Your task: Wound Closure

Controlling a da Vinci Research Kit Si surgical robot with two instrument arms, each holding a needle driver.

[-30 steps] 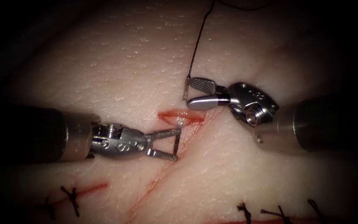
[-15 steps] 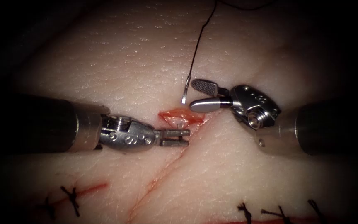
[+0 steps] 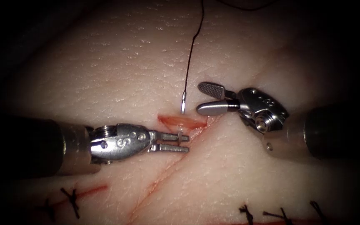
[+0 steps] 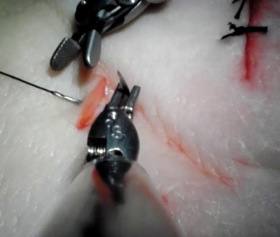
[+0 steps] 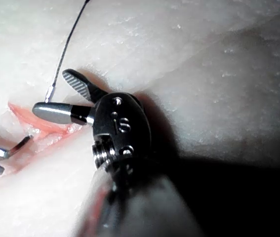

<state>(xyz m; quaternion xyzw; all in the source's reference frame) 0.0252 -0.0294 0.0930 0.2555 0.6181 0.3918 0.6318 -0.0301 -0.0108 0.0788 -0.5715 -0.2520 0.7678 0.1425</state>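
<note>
Two tools flank the cut (image 3: 182, 121): the left tool (image 3: 183, 142) (jaws nearly closed) grips the needle (image 3: 181, 136) by its tip at the wound, while the right tool (image 3: 203, 98), jaws apart and empty, sits beside the needle's tail, thread (image 3: 192, 48) running up.

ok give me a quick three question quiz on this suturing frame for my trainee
1. What does the left tool hold?
A. the thread
B. the needle, near its tip
C. nothing
2. True or false: the right tool grips the needle's thread end.
3. Fill in: between its tip and its thread end, the needle's curve is hidden in the ___.

Key
1. B, at the cut.
2. False: its jaws stand open beside that end, holding nothing.
3. tissue
</note>
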